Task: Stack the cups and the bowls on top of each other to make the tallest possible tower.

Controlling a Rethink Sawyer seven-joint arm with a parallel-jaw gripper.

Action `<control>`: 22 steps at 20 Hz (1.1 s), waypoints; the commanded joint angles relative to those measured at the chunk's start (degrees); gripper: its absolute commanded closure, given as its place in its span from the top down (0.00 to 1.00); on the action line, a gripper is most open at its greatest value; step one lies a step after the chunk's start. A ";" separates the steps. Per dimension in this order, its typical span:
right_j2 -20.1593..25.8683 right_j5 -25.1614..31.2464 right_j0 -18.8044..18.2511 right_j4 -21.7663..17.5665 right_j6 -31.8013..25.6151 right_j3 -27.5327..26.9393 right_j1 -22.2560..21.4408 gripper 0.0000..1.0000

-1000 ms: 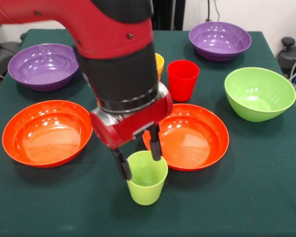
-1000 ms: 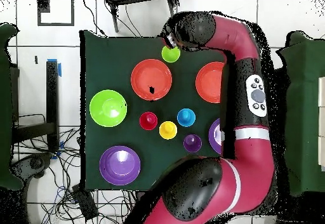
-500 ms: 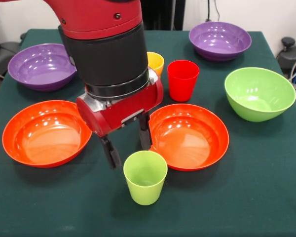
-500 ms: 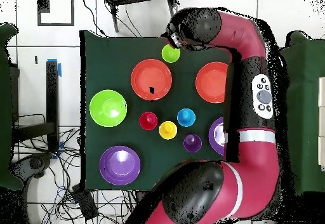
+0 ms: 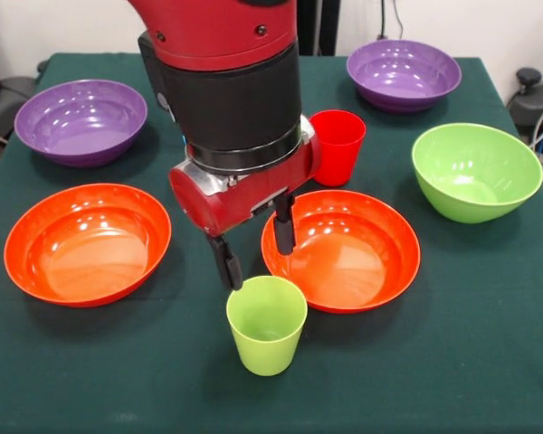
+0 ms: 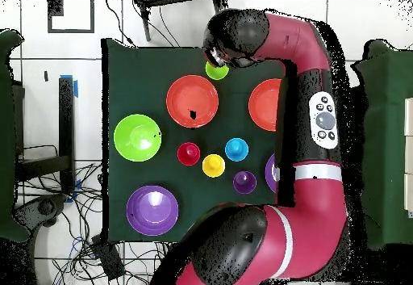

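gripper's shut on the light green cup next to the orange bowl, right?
Not quite. In the front view the gripper is open and not holding the light green cup: its fingertips hang just above and behind the rim, one on each side. The cup does stand beside the orange bowl.

A dark green cloth [image 5: 471,362] covers the table [image 6: 145,80], which in the overhead view stands on a pale tiled floor [image 6: 81,23]. Loose black cables [image 6: 89,245] lie tangled on the floor near one corner of the table, and more cables [image 6: 173,15] trail past a dark frame [image 6: 173,1] at the top edge. A strip of blue tape [image 6: 75,86] sits just beside the table's edge. In the front view, a white wall [image 5: 489,27] rises behind the table, with dark equipment [image 5: 529,90] at the right edge.
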 commanded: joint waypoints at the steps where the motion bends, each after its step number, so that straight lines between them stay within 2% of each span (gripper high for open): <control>1: -5.68 0.64 0.45 -3.69 3.13 9.20 -2.98 1.00; 10: -8.40 -2.18 -1.30 -2.44 4.85 15.03 -6.29 1.00; 16: -8.92 -2.70 -0.79 -2.15 5.36 14.48 -5.72 1.00; 22: -9.68 -5.17 -0.81 -1.35 7.19 17.20 -5.40 1.00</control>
